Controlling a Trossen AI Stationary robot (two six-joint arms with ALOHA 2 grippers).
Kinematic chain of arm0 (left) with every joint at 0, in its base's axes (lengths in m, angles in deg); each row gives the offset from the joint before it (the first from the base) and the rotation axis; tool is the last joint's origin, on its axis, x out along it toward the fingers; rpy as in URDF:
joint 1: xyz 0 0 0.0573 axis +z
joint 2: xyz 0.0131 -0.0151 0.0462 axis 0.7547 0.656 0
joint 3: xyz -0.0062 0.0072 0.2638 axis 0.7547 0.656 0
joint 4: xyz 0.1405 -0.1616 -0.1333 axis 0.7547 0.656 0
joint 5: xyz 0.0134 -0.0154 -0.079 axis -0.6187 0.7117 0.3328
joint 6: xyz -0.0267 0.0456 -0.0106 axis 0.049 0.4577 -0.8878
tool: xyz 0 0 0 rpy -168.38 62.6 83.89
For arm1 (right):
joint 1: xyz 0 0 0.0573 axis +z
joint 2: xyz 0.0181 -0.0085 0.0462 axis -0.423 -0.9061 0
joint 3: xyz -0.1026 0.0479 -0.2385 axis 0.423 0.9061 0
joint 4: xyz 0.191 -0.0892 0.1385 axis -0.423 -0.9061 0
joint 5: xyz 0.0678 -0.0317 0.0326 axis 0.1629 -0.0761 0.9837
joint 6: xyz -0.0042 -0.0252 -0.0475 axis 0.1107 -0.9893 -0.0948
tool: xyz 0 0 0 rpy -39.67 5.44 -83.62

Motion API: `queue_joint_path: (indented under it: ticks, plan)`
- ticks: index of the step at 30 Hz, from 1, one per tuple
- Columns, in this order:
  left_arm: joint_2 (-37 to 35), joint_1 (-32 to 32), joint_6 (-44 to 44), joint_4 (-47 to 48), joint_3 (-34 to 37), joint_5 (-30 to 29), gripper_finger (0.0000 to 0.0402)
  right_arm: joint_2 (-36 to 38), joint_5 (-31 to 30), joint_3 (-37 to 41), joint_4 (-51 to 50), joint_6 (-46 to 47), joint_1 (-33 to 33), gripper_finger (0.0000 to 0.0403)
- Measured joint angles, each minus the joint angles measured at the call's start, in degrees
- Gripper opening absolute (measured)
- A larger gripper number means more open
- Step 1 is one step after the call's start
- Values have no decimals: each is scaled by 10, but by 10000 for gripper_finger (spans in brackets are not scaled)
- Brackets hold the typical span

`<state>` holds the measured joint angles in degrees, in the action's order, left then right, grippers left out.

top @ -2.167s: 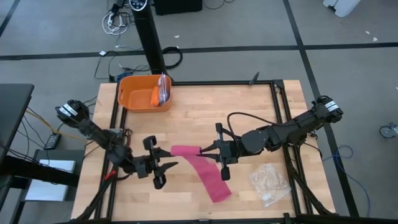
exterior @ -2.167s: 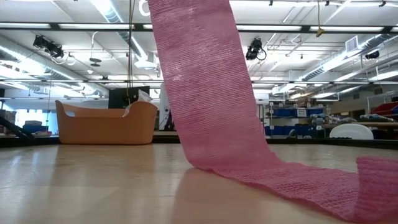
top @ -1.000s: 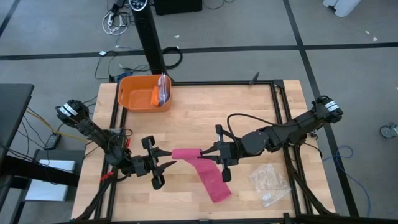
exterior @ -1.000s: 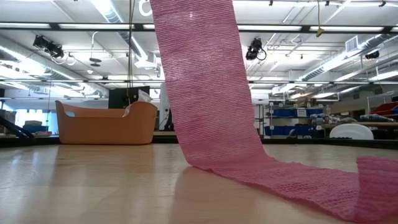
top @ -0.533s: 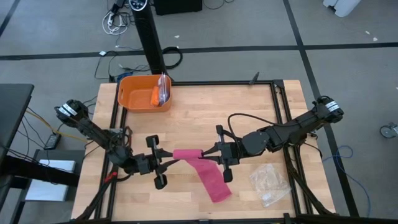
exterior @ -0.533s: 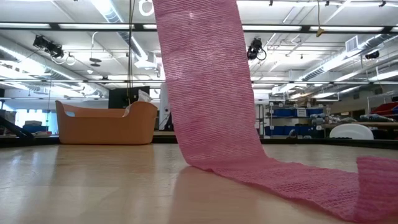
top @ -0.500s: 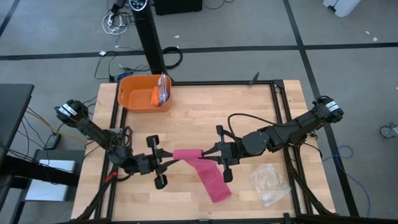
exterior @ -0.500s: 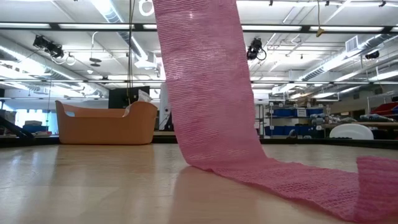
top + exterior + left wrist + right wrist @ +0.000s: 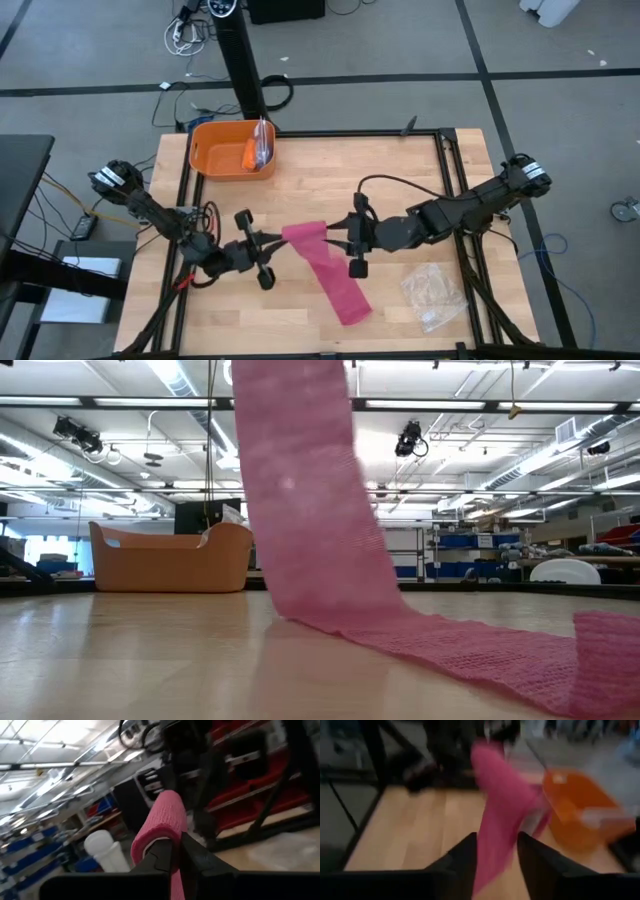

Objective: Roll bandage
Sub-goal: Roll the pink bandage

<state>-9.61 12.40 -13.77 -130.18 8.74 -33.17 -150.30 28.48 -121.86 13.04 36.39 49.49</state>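
Mid-roll, at a regrip/handover. Bandage (image 9: 318, 262) in centre of high view: upper end raised off table (image 9: 400, 190) btwn both arms, rest trailing flat twd lower right, loose tail near plastic bag (image 9: 432, 292). Not yet a compact roll; most of strip unwound.

Left gripper (image 9: 272, 244), centre-left in high view, clenched on raised end; in left wrist view fingers (image 9: 170, 852) pinch cloth tight.

Right gripper (image 9: 347, 238), just right of raised end, released: in right wrist view fingers (image 9: 465, 851) parted, strip running btwn w/o being squeezed.

Tub (image 9: 232, 150) upper left, well apart, not involved.

Next, prob: right to regrip further down strip, left to turn end & wind. Needs tension kept, edges aligned, else roll goes slack/skewed.
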Motion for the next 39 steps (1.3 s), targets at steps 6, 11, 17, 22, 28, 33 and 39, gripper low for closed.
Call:
queue_joint_path:
  ticks: [6,11,17,22,28,33,39]
  plan:
    - [-1,32,-1,-40,37,-30,18,-4,0,1,-107,69,19,215]
    - [-1,69,0,-103,82,-30,18,-34,59,1,-128,95,63,230]
    - [-1,107,-51,-109,119,-24,18,-137,193,1,-120,189,115,198]
    - [-1,121,-89,-99,133,-13,18,-227,233,1,-107,259,136,177]
    - [-1,123,-92,-85,133,-11,18,-287,265,1,-56,295,144,176]
    - [-1,123,-91,-83,133,-11,18,-318,263,0,-53,310,145,153]
    - [-1,123,-85,-80,133,-17,18,-318,237,0,-57,314,146,54]
